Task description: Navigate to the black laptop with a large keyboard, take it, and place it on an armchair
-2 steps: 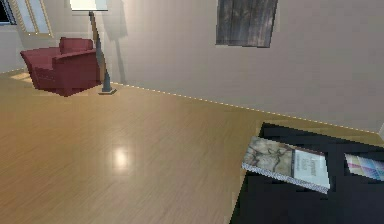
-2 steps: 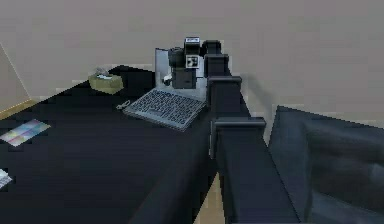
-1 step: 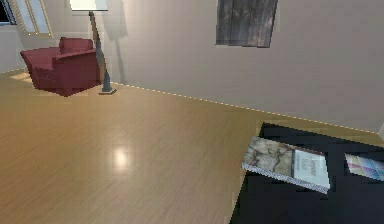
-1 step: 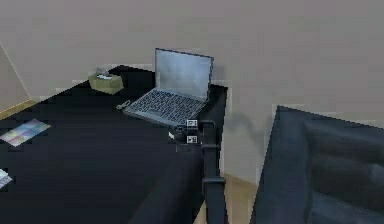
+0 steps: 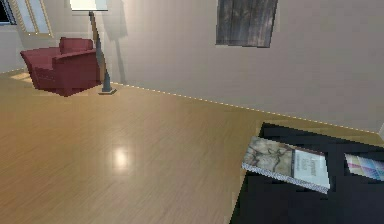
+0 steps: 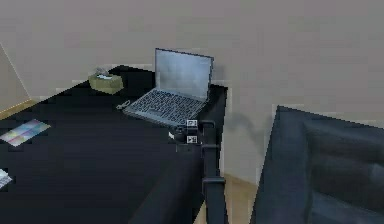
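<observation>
The laptop [image 6: 172,92] sits lid-up on the bench [image 6: 90,165] by the hand [image 6: 180,133], whose hold I cannot tell, so best line up squarely on its base edge before lifting.

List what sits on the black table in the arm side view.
An open laptop, a small greenish box and a flat colourful sheet. Whatever lies behind the laptop's raised screen is hidden.

The arm [image 6: 210,172] is a dark square bar, ending near the laptop [image 6: 172,90] in two white squares [image 6: 190,124] (black-marked) beside the dark-bodied gripper [image 6: 181,133].
</observation>
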